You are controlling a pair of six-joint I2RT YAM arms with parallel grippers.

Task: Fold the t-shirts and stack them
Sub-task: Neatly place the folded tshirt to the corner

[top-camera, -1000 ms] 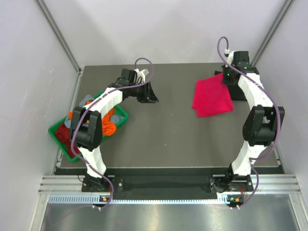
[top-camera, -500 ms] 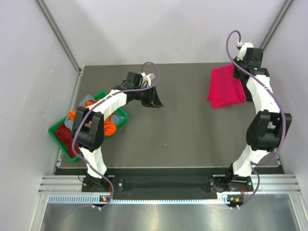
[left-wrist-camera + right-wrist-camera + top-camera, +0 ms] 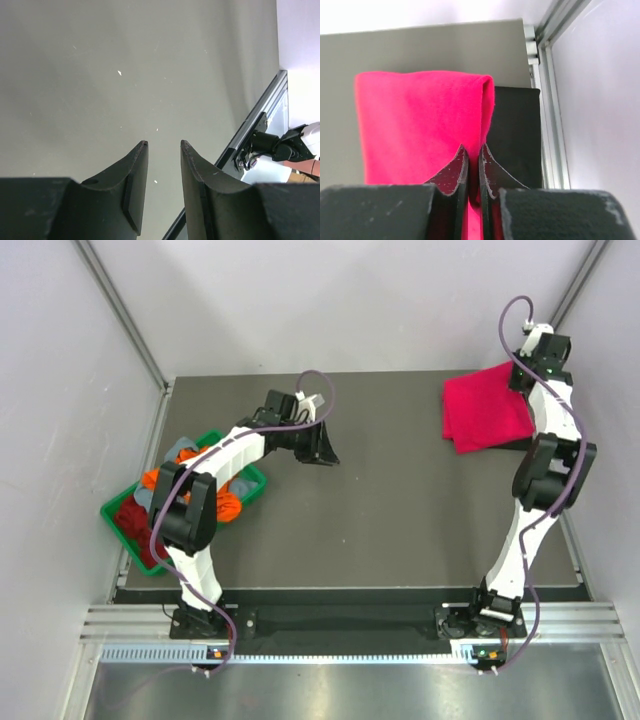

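A folded bright pink-red t-shirt (image 3: 483, 410) hangs at the table's far right corner, and my right gripper (image 3: 524, 381) is shut on its right edge. In the right wrist view the pink-red t-shirt (image 3: 420, 120) is pinched between the fingers of the right gripper (image 3: 472, 148), with a folded black t-shirt (image 3: 517, 132) lying under and beside it by the rail. My left gripper (image 3: 324, 446) hovers over bare table at the middle back. Seen from its own wrist, this left gripper (image 3: 164, 144) is open and holds nothing. Orange (image 3: 226, 503), dark red (image 3: 130, 522) and grey-blue (image 3: 181, 448) t-shirts lie bunched at the left.
The green tray (image 3: 112, 510) holding the bunched shirts sits at the table's left edge, partly under the left arm. Grey walls close in on three sides, and a metal rail (image 3: 547, 100) runs along the right edge next to the black shirt.
My right arm has carried the pink-red t-shirt back and to the right, into the far right corner. The left gripper shifted slightly right early on, then held still.
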